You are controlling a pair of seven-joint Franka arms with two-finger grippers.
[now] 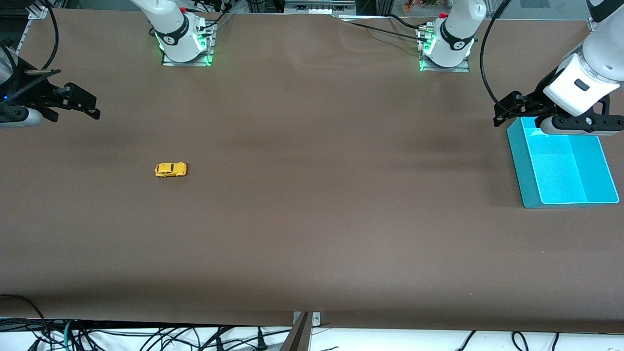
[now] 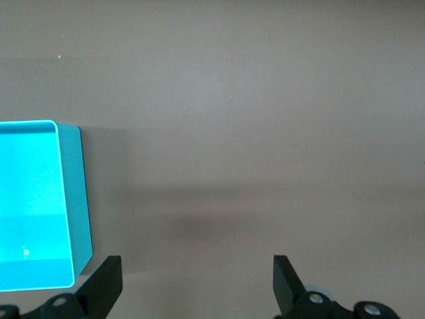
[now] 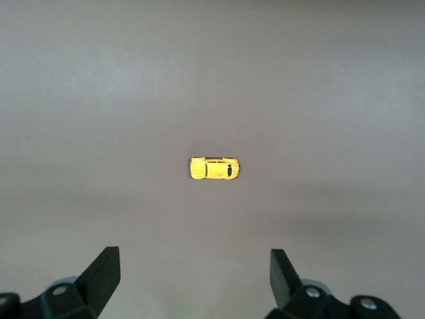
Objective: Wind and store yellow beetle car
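Note:
The yellow beetle car [image 1: 170, 169] stands on its wheels on the brown table, toward the right arm's end. It also shows in the right wrist view [image 3: 214, 168], well clear of the fingers. My right gripper [image 1: 85, 103] is open and empty, up in the air over the table toward the right arm's end; its jaws show wide apart in the right wrist view [image 3: 194, 272]. My left gripper [image 1: 507, 108] is open and empty, over the table beside the corner of the teal tray [image 1: 521, 165]; it shows in the left wrist view [image 2: 197, 279].
The teal tray has nothing in it and shows in the left wrist view [image 2: 78, 199]. The two arm bases [image 1: 183, 44] [image 1: 446, 46] stand along the table's edge farthest from the front camera. Cables hang below the table's near edge.

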